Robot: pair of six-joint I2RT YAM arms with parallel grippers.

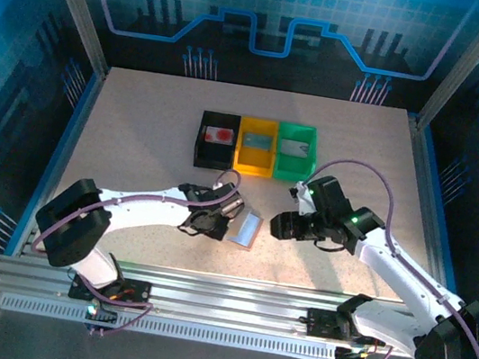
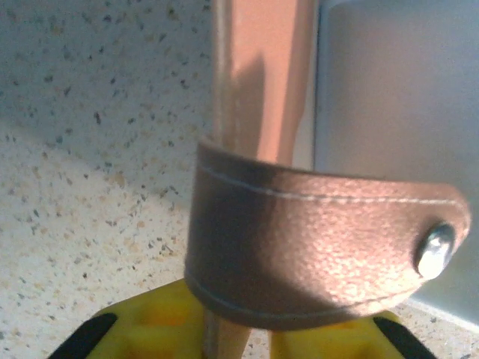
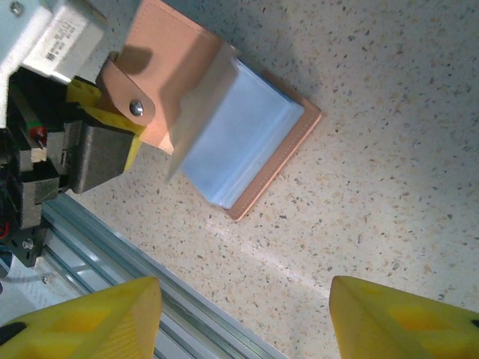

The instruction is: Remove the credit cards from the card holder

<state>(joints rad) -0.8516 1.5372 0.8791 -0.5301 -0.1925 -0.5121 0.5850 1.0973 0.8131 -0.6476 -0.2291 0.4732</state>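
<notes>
Bench (image 1: 135, 145) with the card holder and three bins, seen from above and from both wrists. The card holder (image 3: 254, 134) lies open near the front edge of the bench, between the two arms. Its grey-blue lining faces up and one corner points toward the aluminium rail (image 3: 150, 254) that borders that edge. One leaf lies flat on the bench. The other leaf, which carries the strap (image 2: 322, 247) and its metal snap (image 2: 435, 249), stands raised.

The left fingers (image 1: 225, 221) are drawn in on the raised leaf, whose pink edge passes between their yellow pads. The right fingers (image 1: 276, 224) hang just beside the flat leaf's outer edge, spread wide and holding nothing, with speckled bench between them.

A strip of bench separates the card holder from a row of bins set edge to edge farther back:
- The black bin (image 1: 214, 155) holds the red card (image 1: 220, 134).
- The yellow bin (image 1: 254, 164) holds the teal-green card (image 1: 258, 140).
- The green bin (image 1: 293, 170) holds a pale rectangle (image 1: 296, 147), too small to identify.

Broad stretches of bench run from the row's left and right ends to the enclosure's frame posts, and more lies behind the row.
</notes>
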